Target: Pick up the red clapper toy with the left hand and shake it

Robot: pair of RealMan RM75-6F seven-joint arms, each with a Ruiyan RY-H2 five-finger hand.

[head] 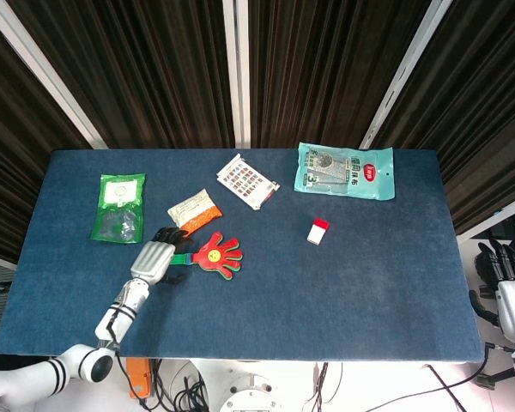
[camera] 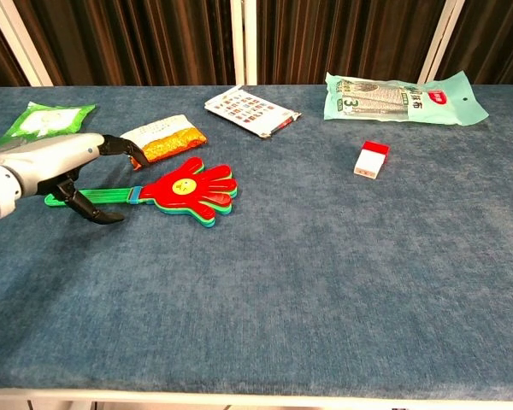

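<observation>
The red clapper toy [head: 218, 254] [camera: 191, 190], a red hand shape on a green handle [camera: 103, 196], lies flat on the blue table left of centre. My left hand [head: 157, 257] [camera: 61, 164] hovers over the handle with its fingers spread above and its thumb below; it holds nothing. My right hand [head: 509, 279] hangs open beyond the table's right edge, seen only in the head view.
An orange snack packet [head: 193, 211] [camera: 162, 139] lies just behind the toy and a green packet [head: 118, 204] at far left. Farther back lie a printed card pack [head: 247, 180], a teal bag [head: 344, 170] and a small red-and-white box [head: 318, 230].
</observation>
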